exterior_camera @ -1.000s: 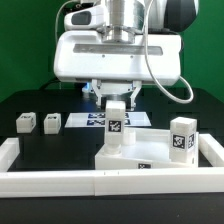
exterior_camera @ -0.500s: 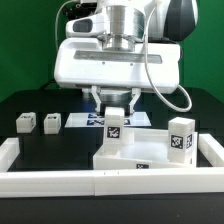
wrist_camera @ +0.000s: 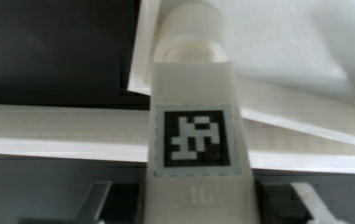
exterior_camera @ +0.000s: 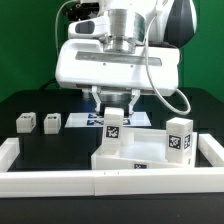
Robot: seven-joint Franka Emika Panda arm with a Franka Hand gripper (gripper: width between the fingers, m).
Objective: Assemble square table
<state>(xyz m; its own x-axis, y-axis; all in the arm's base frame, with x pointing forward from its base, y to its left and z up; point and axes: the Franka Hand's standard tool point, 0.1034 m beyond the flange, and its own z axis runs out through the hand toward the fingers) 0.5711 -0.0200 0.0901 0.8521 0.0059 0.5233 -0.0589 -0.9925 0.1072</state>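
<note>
The white square table panel (exterior_camera: 150, 158) lies at the front of the black surface, against the low white wall. One tagged white leg (exterior_camera: 115, 130) stands upright on its near corner towards the exterior view's left. A second leg (exterior_camera: 181, 136) stands on its corner towards the exterior view's right. My gripper (exterior_camera: 116, 104) hangs right over the first leg, its fingers closed on the leg's top. In the wrist view the leg (wrist_camera: 195, 120) fills the middle between the fingers of the gripper (wrist_camera: 200, 198), with the panel (wrist_camera: 49, 125) behind it.
Two loose tagged legs (exterior_camera: 24, 122) (exterior_camera: 51, 121) lie on the black surface towards the exterior view's left. The marker board (exterior_camera: 92, 120) lies behind the panel. A low white wall (exterior_camera: 50, 182) edges the front and both sides.
The fingers have stayed closed on the first leg's top and the gripper has moved down slightly. The leg stays standing on the panel.
</note>
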